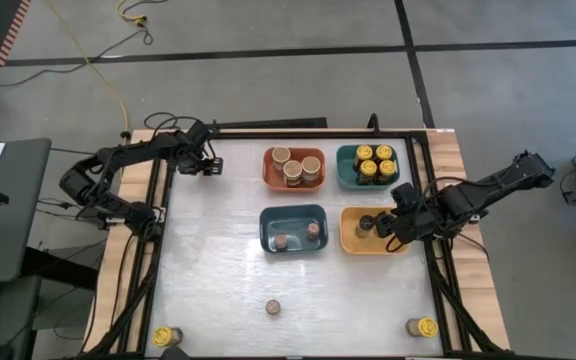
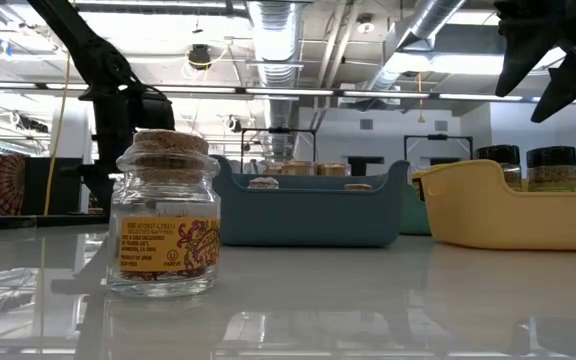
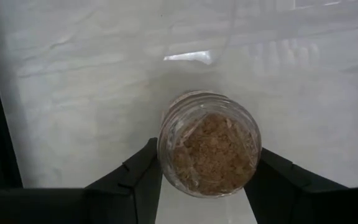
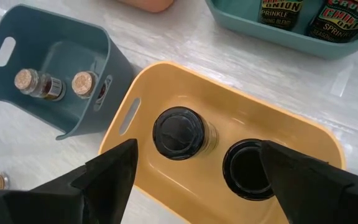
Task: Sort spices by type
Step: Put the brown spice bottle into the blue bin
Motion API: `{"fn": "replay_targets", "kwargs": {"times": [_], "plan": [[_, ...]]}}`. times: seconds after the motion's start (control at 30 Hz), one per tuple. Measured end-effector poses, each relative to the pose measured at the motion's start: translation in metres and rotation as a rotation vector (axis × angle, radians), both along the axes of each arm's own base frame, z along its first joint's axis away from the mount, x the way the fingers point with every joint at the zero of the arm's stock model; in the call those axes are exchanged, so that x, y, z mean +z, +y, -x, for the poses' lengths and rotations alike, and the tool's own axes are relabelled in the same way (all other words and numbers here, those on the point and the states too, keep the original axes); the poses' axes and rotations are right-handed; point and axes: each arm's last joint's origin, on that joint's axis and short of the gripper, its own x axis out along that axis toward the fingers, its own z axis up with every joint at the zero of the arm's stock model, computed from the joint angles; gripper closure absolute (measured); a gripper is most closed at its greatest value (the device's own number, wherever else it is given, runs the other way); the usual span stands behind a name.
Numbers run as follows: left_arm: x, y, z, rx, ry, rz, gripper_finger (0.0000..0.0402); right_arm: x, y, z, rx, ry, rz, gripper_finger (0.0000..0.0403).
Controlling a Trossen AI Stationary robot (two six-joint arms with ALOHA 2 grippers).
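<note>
Left wrist view shows your left hand [image 3: 207, 186] part open around a tan-lidded jar [image 3: 209, 144], so close, lift straight, then travel to the orange bin [image 1: 295, 186].

orange bin [image 1: 316, 184], teal bin [image 1: 344, 170], blue bin [image 1: 268, 232], yellow bin [image 1: 349, 240]

Table top [image 2: 388, 310]: white, glossy, marbled, mirroring the ceiling lights. Near jar [image 2: 165, 225]: clear glass, rough cork stopper, printed paper label. Blue bin [image 4: 48, 68] and yellow bin [image 4: 185, 205]: smooth matt plastic; gripper fingers [image 3: 135, 186]: matt black plastic
</note>
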Motion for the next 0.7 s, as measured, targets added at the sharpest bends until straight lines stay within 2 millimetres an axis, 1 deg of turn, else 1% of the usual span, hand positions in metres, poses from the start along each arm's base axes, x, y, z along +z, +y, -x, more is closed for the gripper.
{"fn": "replay_targets", "kwargs": {"times": [0.4, 0.7], "plan": [[0.0, 0.0, -0.0002, -0.003, -0.005, 0.002, 0.0211, 0.0, 0.0, 0.0, 0.0, 0.0, 0.0, 0.0038], [0.0001, -0.0003, -0.0012, -0.036, -0.024, 0.014, 0.0211, 0.0, 0.0, 0.0, 0.0, 0.0, 0.0, 0.0038]]}}
